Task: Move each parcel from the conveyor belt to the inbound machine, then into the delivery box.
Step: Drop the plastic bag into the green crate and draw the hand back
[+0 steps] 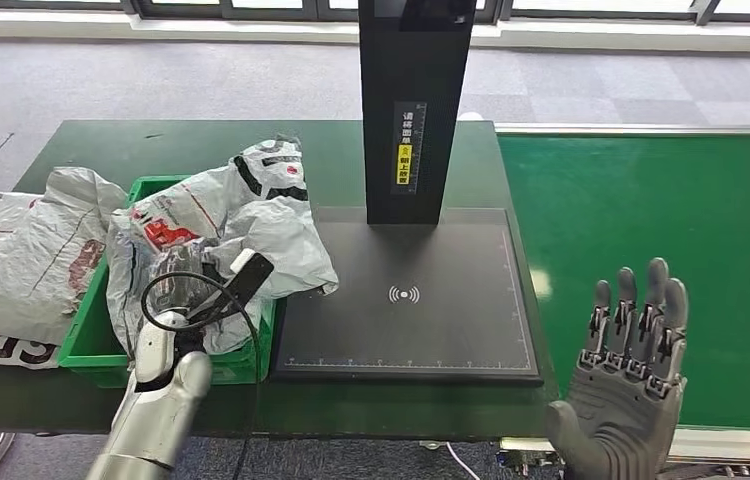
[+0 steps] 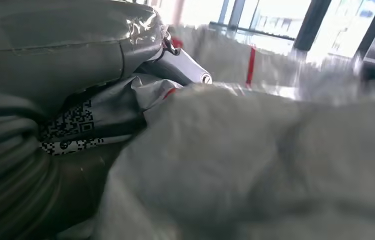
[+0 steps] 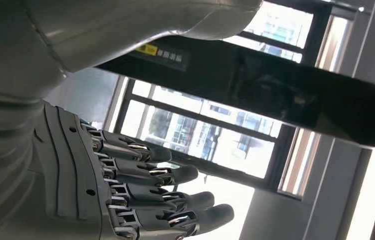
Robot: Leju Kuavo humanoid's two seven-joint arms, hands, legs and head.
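A crumpled grey parcel (image 1: 251, 205) with red and black print lies in the green delivery box (image 1: 86, 335), spilling over its right rim. My left hand (image 1: 183, 283) is pressed into its near side and grips a fold. In the left wrist view the thumb (image 2: 50, 45) lies over the parcel (image 2: 255, 165) by a QR label (image 2: 70, 125). My right hand (image 1: 631, 350) is raised with fingers spread and holds nothing, above the near edge of the green conveyor belt (image 1: 651, 200); its fingers (image 3: 140, 175) also show up close.
The black inbound machine plate (image 1: 421, 330) lies bare between box and belt, its black post (image 1: 413, 110) rising behind. Another grey parcel (image 1: 21, 250) lies on the dark green table, left of the box. A black cable loops by my left wrist.
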